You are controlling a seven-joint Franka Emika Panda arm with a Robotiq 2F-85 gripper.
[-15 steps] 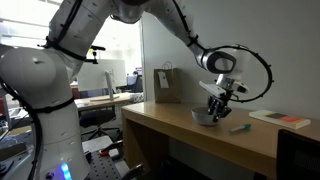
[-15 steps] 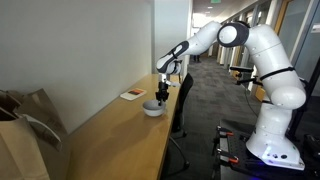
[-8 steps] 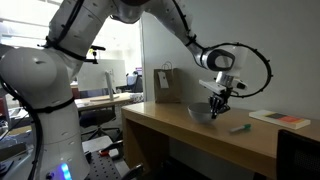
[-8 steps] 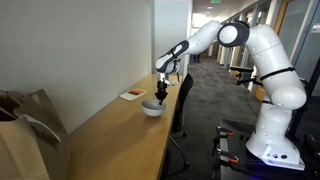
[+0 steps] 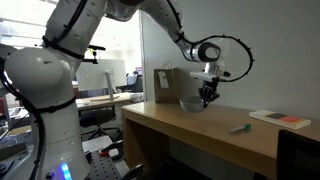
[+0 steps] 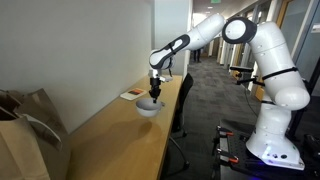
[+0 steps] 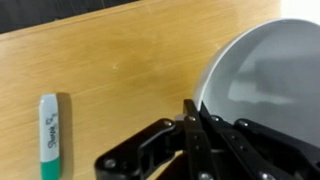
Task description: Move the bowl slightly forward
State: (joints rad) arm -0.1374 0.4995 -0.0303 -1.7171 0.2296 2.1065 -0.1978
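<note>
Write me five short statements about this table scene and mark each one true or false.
1. The gripper pinches the rim of the bowl. True.
2. A green marker lies on the table, apart from the bowl. True.
3. The bowl holds food. False: in the wrist view, the part of its inside that shows is bare.
4. The paper bag stands on the floor. False: it stands on the table.
5. The flat slab lies under the bowl. False: it lies on the table, well apart from the bowl.
</note>
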